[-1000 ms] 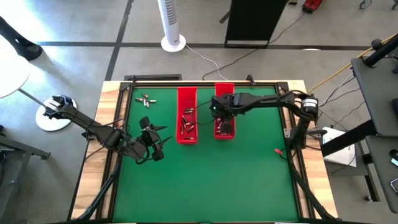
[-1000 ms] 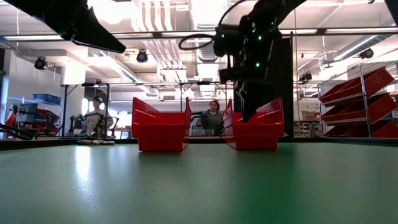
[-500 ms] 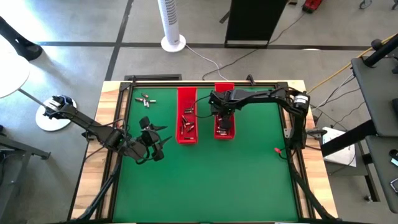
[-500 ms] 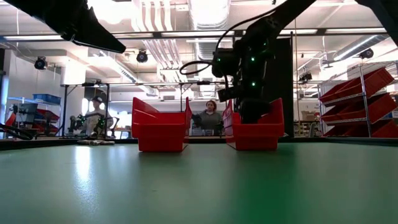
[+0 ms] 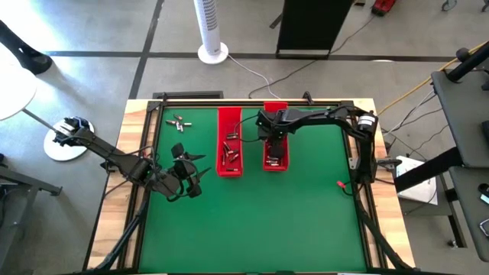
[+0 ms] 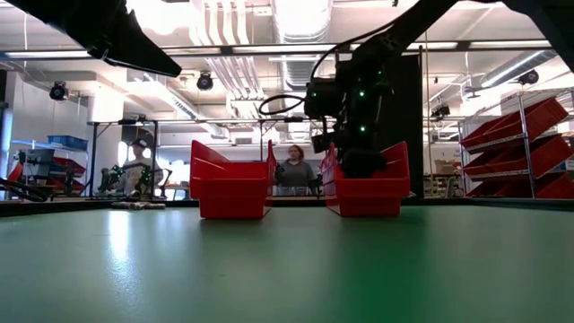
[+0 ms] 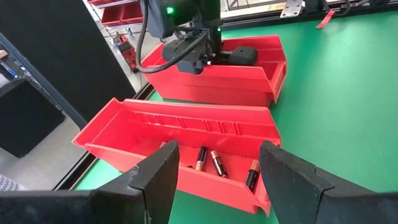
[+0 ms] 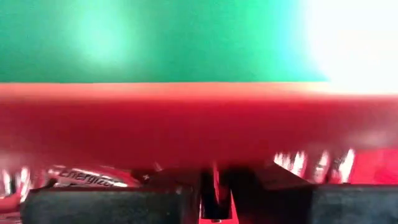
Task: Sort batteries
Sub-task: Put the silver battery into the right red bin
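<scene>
Two long red trays stand side by side on the green table. The left tray (image 5: 219, 145) holds darker brown batteries (image 7: 217, 163). The right tray (image 5: 275, 107) holds silvery batteries (image 8: 87, 177). A few loose batteries (image 5: 177, 121) lie near the table's far left corner. My right gripper (image 5: 273, 140) reaches down into the right tray with its fingers almost together (image 8: 215, 193). My left gripper (image 5: 191, 174) hovers open near the table's left side, facing the left tray (image 7: 219, 149). My right gripper comes from above, pointing down into the right tray (image 6: 368, 193). Its fingertips (image 8: 267, 186) sit low among the silvery batteries. Its own fingers hide their ends, so I cannot tell whether they touch a battery or the tray floor.
Bare green mat spreads over the near half of the table (image 5: 260, 221). The table has a raised dark frame and wooden edge (image 5: 137, 122). In the low view, people sit in the room behind the trays (image 6: 294, 170).
My right gripper has come down from above the right tray's rim into the tray. The left arm has kept still.
</scene>
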Motion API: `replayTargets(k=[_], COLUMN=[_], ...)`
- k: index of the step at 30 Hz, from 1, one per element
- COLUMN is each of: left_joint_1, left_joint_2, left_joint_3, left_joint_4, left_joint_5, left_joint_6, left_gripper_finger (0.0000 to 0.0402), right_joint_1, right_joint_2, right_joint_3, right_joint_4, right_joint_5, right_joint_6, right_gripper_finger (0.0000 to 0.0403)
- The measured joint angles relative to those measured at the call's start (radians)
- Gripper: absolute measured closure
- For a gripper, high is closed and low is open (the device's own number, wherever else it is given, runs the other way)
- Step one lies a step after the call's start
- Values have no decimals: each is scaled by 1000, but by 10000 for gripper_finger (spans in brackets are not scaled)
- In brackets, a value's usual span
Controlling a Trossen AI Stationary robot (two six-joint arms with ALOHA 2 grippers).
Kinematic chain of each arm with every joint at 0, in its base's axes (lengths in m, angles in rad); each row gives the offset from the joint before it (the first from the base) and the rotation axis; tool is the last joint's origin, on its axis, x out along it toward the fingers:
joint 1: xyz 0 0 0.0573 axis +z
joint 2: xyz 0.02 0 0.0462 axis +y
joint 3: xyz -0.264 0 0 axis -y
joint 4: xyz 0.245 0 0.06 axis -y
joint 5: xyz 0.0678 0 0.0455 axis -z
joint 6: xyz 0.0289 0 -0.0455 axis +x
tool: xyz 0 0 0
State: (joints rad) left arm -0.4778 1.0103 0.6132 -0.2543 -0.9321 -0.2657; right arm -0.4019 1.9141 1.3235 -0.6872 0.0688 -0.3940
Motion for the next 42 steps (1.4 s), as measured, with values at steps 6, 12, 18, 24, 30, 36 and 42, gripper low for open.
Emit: replayTargets(k=[6,12,18,24,30,36,42], left_joint_1=[1,1,1,2,19,118,348], left_joint_2=[0,0,0,0,-1,-5,-15], left_joint_3=[0,28,93,136,268,388,379], left_joint_4=[0,-3,-37,-148,-464,-797,-842], left_joint_5=[-16,-84,-59,-11,-11,31,159], left_joint_6=[1,55,37,-11,-155,-372,-383], left_gripper_finger=[200,200,200,200,200,200,200], right_joint_1=[-7,-10,-11,-11,-8,5,58], right_joint_2=[2,3,15,36,23,-76,-226], right_joint_3=[-2,-3,-5,-2,15,54,60], right_joint_4=[28,41,46,64,42,-8,-52], right_joint_5=[-2,-2,-2,-6,18,90,95], right_joint_6=[-8,-10,9,30,28,27,61], right_gripper_finger=[350,341,333,316,277,229,191])
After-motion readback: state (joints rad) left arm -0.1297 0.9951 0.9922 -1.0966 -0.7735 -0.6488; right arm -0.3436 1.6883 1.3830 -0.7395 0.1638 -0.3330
